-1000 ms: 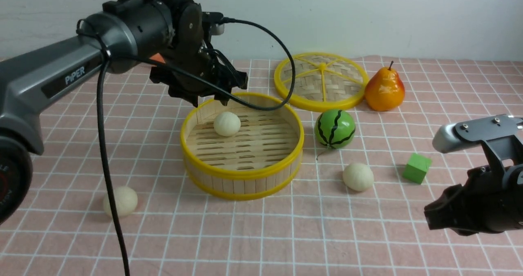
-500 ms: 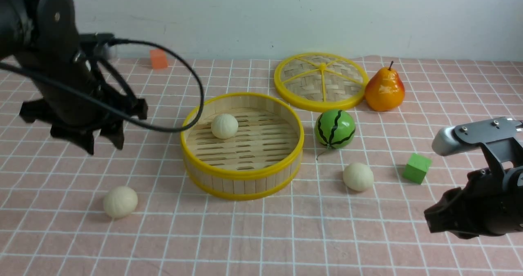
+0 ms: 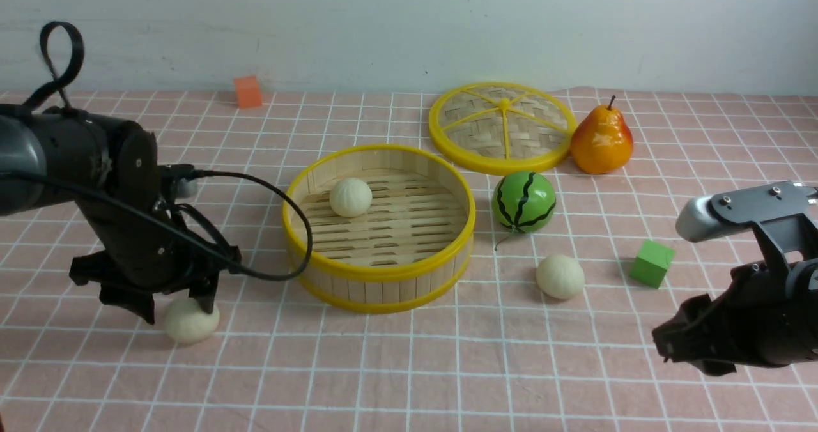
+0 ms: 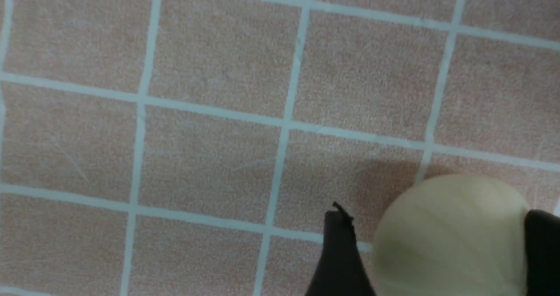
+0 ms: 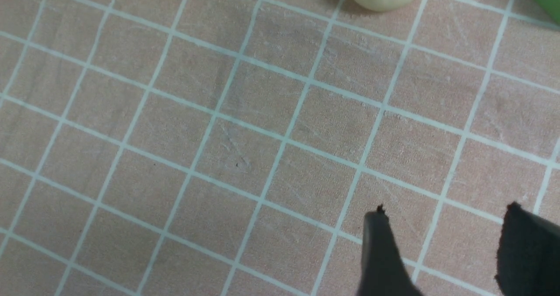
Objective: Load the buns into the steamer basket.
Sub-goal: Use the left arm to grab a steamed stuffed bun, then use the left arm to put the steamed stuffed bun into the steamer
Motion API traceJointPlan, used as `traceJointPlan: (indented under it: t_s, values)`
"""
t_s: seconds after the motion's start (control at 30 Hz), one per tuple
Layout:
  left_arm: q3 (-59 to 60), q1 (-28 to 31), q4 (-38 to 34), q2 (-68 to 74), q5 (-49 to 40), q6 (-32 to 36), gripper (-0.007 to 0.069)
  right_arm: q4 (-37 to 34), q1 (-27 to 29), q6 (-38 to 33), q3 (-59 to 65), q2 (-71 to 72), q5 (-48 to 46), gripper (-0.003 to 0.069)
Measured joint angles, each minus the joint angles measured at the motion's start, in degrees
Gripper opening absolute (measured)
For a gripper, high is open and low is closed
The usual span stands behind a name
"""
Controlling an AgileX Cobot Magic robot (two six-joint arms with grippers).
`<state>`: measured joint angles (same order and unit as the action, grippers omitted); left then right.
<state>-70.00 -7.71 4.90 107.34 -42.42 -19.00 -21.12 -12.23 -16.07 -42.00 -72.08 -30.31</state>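
bun (image 3: pixel 350 197) in steamer basket (image 3: pixel 383 272), second bun (image 3: pixel 560 277) on cloth (image 3: pixel 409 368) by watermelon ball (image 3: pixel 523 200), third bun (image 3: pixel 190 322) front-left. just swung left gripper (image 3: pixel 179 310) off basket, down around third bun, jaws apart, not clamped. right gripper (image 5: pixel 444 217) spread, empty. second pick likely starting.

A pink tablecloth (image 3: pixel 409 368) with a white grid covers the table up to a pale wall (image 3: pixel 409 23), and a small orange cube (image 3: pixel 247 91) sits on it far back on the left, close to that wall. Toward the back right lies a flat woven lid (image 3: pixel 501 127) with a yellow rim and spokes, with an orange-yellow pear (image 3: pixel 601 139) standing upright just beside its right edge. A green striped watermelon ball (image 3: pixel 523 201) rests near the lid's front edge, and a green cube (image 3: pixel 652 263) sits apart from it, further right and nearer the camera.
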Motion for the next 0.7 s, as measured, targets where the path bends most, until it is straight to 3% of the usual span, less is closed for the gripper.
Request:
traceJointPlan:
  t_s: [0.13,0.17,0.2,0.23,0.3,0.53,0.7]
  values:
    - [-0.1,-0.1,-0.5,0.7,0.4,0.1,0.0295,0.0,0.0,0.0,0.0,0.0,0.0,0.0370]
    - [-1.0,-0.1,-1.5,0.4,-1.0,1.2,0.0189,0.0,0.0,0.0,0.0,0.0,0.0,0.0370]
    - [-1.2,-0.1,-1.5,0.4,-1.0,1.4,0.0176,0.0,0.0,0.0,0.0,0.0,0.0,0.0370]
    - [-2.9,-0.1,-3.1,-0.3,-3.3,3.2,0.0087,0.0,0.0,0.0,0.0,0.0,0.0,0.0370]
    - [-7.3,-0.1,-7.2,-2.2,-8.1,7.1,0.0003,0.0,0.0,0.0,0.0,0.0,0.1,0.0369]
    - [-18.4,-3.9,-20.6,-5.2,-9.5,19.0,0.0000,0.0,0.0,0.0,0.0,0.0,1.3,0.0367]
    - [-19.6,-10.5,-21.4,-0.8,-2.2,23.4,0.0040,0.7,0.0,0.0,0.0,0.0,1.6,0.0367]
